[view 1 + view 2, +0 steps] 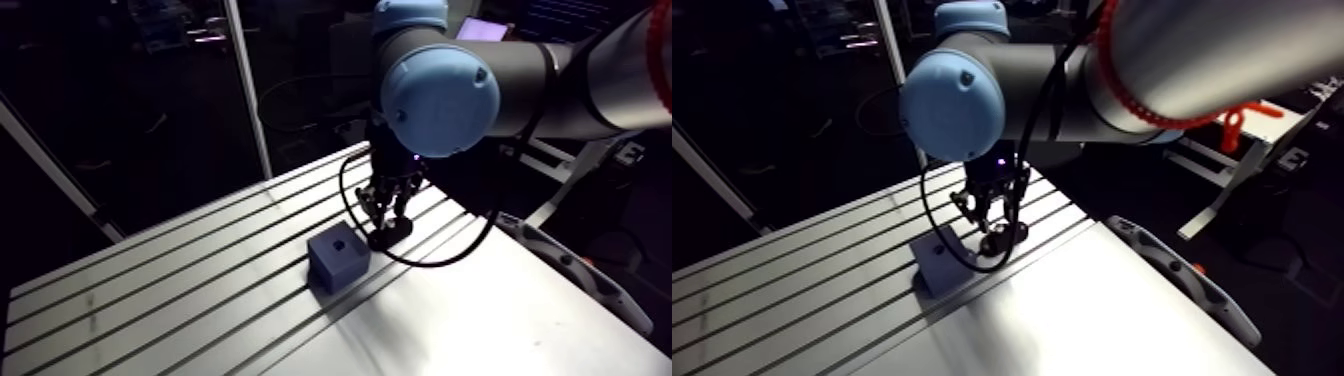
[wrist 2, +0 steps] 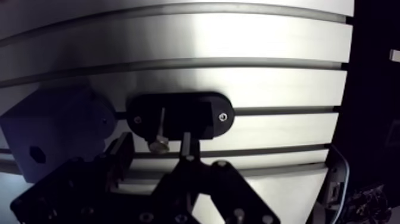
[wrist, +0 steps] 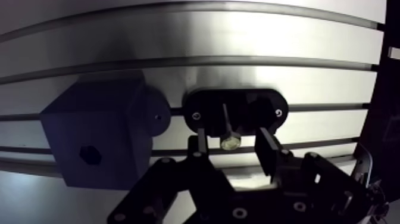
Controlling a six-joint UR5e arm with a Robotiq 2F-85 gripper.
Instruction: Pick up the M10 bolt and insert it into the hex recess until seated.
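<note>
The M10 bolt [image 3: 230, 141] stands in a black oval holder [image 3: 271, 111] on the table, its silver hex head facing the wrist camera. My gripper [image 3: 232, 146] is open, with one finger on each side of the bolt head and a small gap to each. Beside the holder sits a dark blue block [image 3: 113, 128] with a small hex recess [image 3: 89, 156] in one face. In the arm view the gripper [image 1: 388, 212] hangs over the holder [image 1: 392, 238], just right of the block [image 1: 338, 258], whose recess faces up.
The slotted aluminium table [image 1: 150, 300] runs left and toward the front. Its right edge [image 1: 560, 262] lies close to the holder, with a grey curved part [image 1: 1172, 270] beyond it. A black cable [image 1: 440, 255] loops low beside the gripper.
</note>
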